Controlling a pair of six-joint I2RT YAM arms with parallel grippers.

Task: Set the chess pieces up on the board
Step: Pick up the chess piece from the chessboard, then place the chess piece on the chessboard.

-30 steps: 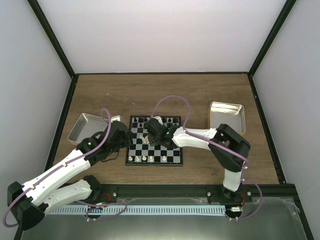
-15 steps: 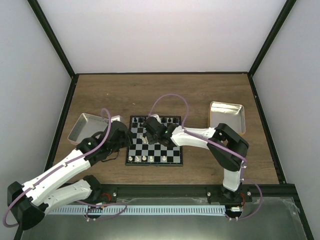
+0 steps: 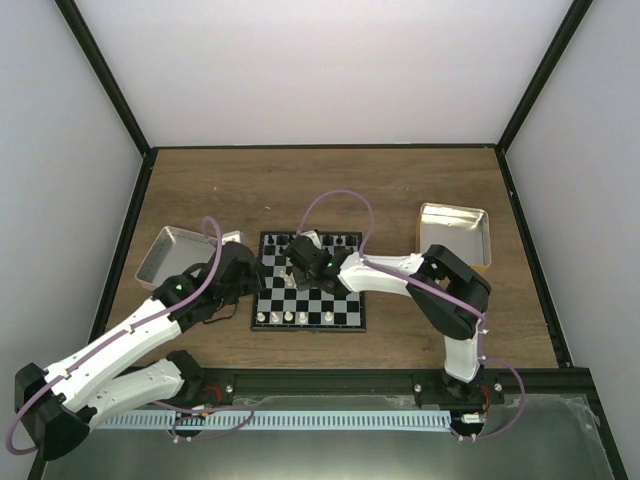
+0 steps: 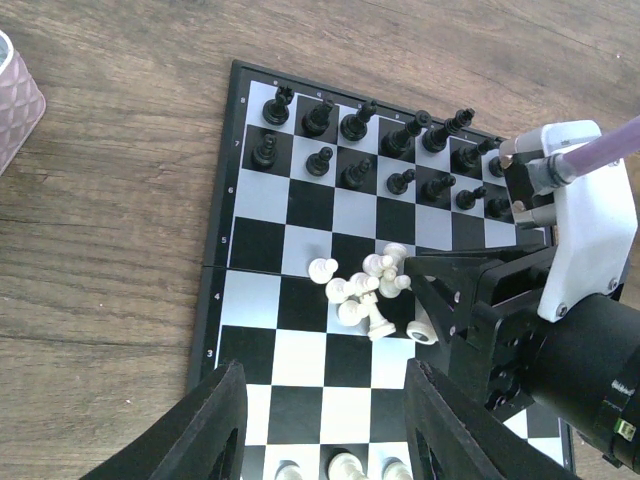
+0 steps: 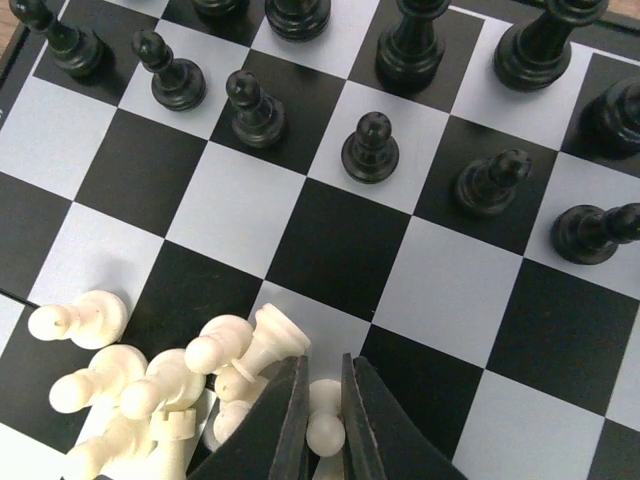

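Since 1 s ago the right gripper (image 5: 322, 378) edged toward 11 o'clock. Its jaws now pinch one cream-white pawn (image 5: 322, 430) in the toppled heap, 9 o'clock of centre on the black-and-white chequered chessboard (image 3: 322, 301). The left gripper (image 4: 325, 400) is wide, empty. Lift likely next.

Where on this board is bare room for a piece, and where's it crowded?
Free: the board's rank between the black pawns and the white heap, and squares nearer than the heap. Crowded: the heap, where the right gripper grips a white piece.
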